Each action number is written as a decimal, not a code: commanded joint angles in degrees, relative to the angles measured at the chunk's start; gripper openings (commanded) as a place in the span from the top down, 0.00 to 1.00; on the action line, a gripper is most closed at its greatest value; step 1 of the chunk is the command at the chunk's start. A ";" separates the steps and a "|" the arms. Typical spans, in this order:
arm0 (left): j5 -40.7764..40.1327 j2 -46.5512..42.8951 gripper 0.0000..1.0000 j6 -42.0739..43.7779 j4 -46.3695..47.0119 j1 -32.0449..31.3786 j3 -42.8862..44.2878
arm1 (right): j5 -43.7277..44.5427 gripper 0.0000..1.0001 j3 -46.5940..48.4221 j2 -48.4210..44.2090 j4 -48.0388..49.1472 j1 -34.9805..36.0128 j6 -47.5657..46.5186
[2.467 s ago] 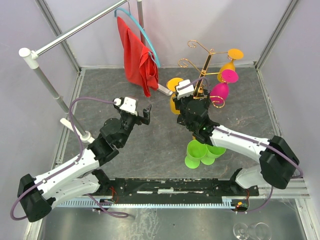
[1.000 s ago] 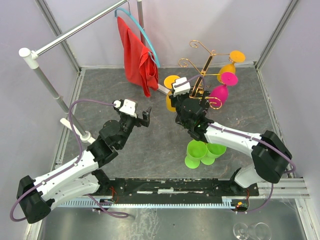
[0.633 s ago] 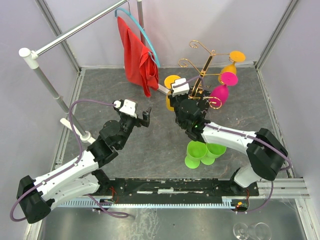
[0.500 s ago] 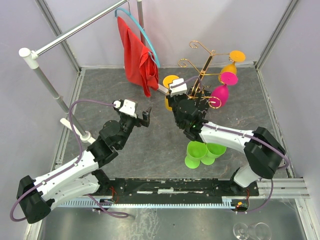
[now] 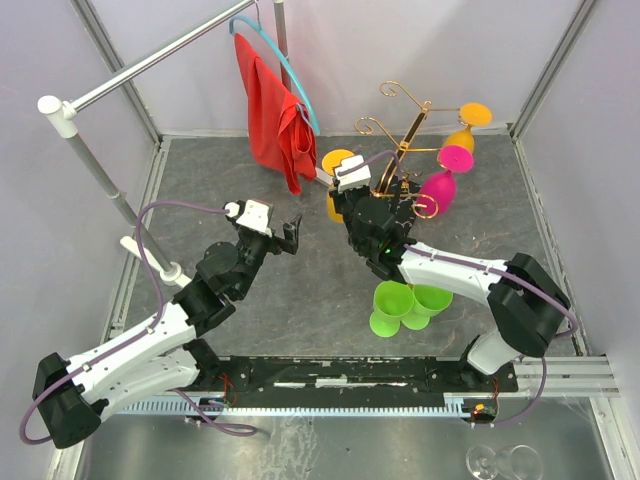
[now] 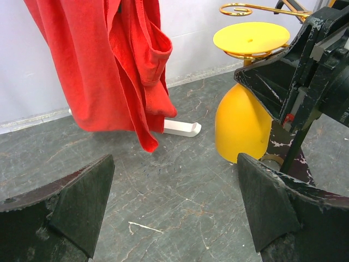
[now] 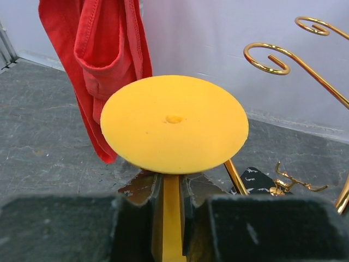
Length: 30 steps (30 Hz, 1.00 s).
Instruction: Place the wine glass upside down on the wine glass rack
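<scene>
Left gripper point(image 5: 290, 232): lower left of centre, jaws at full spread, empty, unmoved. Yellow wine glass point(image 5: 338, 160): centre, inverted, foot up, on a scroll arm of the wine glass rack point(image 5: 412, 135). Right gripper point(image 7: 170, 218): jaws barely parted astride the stem, a thin dark gap each side. It has slid up-left with the glass since earlier.

Light: bright and even, from overhead (no hard glare).
Shadows: soft, short, under the green cups point(image 5: 400, 305) on the grey table point(image 5: 230, 180).
Glints: small highlights on the gold wine glass rack point(image 7: 264, 69).
Top view: sharp throughout; walls point(image 5: 400, 50) lean outward at the edges.
Left wrist: red cloth point(image 6: 109, 65) crisp; left gripper point(image 6: 174, 164) slightly soft.
Right wrist: wine glass point(image 7: 174, 123) foot sharp; right gripper point(image 7: 163, 204) blurred, dark.
</scene>
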 commanded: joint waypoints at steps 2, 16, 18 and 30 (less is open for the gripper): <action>-0.75 -0.63 0.01 -1.94 3.06 0.26 -0.20 | -4.76 0.81 1.46 -2.43 -1.98 0.70 -0.76; -0.77 -0.78 0.01 -2.03 2.98 0.26 -0.24 | -8.15 0.69 2.47 -2.25 -2.11 0.69 -0.05; -0.98 -1.17 0.01 -1.96 2.89 0.26 -0.45 | -8.94 0.70 2.30 -2.37 -2.31 0.70 0.25; -1.32 -1.89 0.01 -2.55 2.53 0.26 -0.91 | -15.34 0.79 -1.34 -5.85 -3.69 0.70 0.59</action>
